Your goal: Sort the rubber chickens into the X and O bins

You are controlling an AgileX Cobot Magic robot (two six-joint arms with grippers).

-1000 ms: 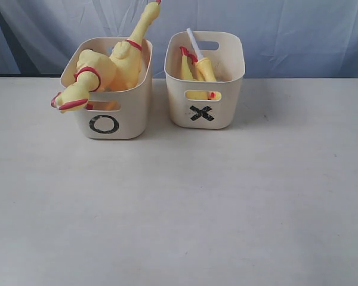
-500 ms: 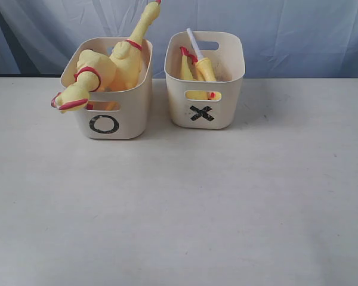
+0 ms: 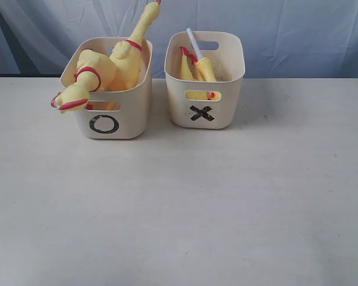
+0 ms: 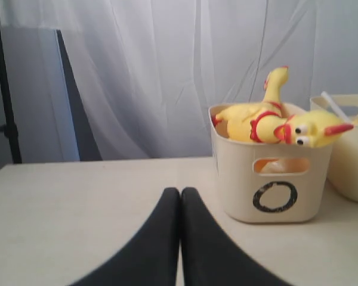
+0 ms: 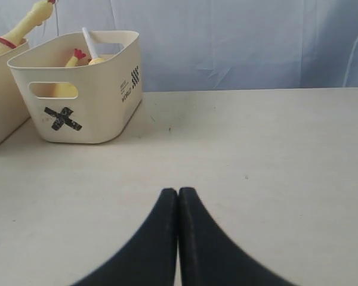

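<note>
No chicken or bin has moved: your left gripper (image 4: 179, 199) and right gripper (image 5: 178, 199) stay closed, empty, seemingly because the rubber chickens (image 3: 116, 68) already lie in the O bin (image 3: 131, 119) and X bin (image 3: 227, 101).

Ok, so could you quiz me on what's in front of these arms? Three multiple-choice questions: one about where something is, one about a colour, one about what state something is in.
1. One rubber chicken hangs its head over the rim of:
A) the O bin
B) the X bin
C) neither bin

2. The marks on the O bin and X bin are:
A) red
B) black
C) blue

3. The left gripper and right gripper are:
A) both open
B) one holding a chicken
C) both shut, holding nothing

Answers:
1 A, the head droops past the O bin's front corner.
2 B, both letters are black on cream plastic.
3 C, each wrist view shows the dark jaws pressed together with nothing between them.
</note>
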